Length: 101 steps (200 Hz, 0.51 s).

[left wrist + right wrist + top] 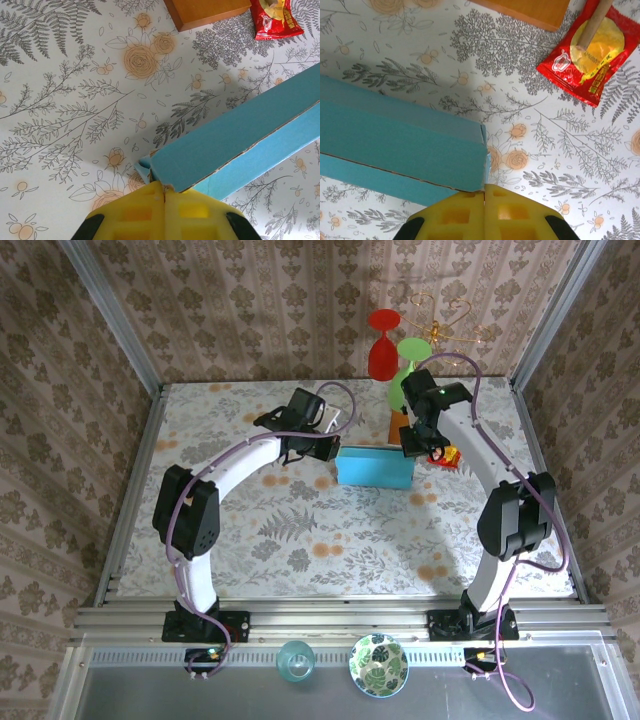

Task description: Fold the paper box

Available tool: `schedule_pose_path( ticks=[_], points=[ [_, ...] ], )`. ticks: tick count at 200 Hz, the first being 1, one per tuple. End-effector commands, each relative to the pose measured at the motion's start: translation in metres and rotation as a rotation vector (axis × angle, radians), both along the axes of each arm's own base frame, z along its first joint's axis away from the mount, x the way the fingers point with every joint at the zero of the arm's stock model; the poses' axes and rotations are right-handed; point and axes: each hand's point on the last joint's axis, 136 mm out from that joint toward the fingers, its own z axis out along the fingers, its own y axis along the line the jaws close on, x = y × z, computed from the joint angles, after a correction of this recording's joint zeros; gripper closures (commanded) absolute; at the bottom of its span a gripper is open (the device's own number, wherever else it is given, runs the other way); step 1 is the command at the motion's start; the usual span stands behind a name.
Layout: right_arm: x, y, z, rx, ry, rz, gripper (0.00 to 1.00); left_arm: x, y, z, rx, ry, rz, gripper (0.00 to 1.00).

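The paper box [375, 467] sits near the middle of the table [300, 560], and the left gripper [164, 192] and right gripper [484, 195] are each squeezed shut, it seems on a thin end edge, so both should move together gently without tearing it.

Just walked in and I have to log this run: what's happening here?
Two robot arms are working on a blue paper box in the middle of the table. The left gripper is shut at the box's left end and the right gripper at its right end, each seemingly pinching a thin cardboard edge. The box already has a long box shape. A red snack packet and an orange-brown block lie behind it.
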Motion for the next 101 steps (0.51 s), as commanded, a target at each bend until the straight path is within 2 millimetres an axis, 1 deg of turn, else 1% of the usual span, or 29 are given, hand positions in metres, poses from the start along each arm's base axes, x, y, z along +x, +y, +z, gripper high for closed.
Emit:
schedule_pose_path(
  ticks=[1, 41, 101],
  points=[
    [-0.012, -0.005, 0.003, -0.016, 0.064, -0.036, 1.00, -0.022, 0.020, -0.038, 0.128, 0.145, 0.022, 0.99],
    [-0.020, -0.004, 0.006, -0.008, 0.099, -0.046, 1.00, -0.023, 0.018, -0.035, 0.119, 0.155, 0.029, 0.98],
    [-0.025, -0.003, 0.008, -0.001, 0.149, -0.062, 1.00, -0.026, 0.015, -0.036, 0.127, 0.157, 0.024, 0.98]
  ],
)
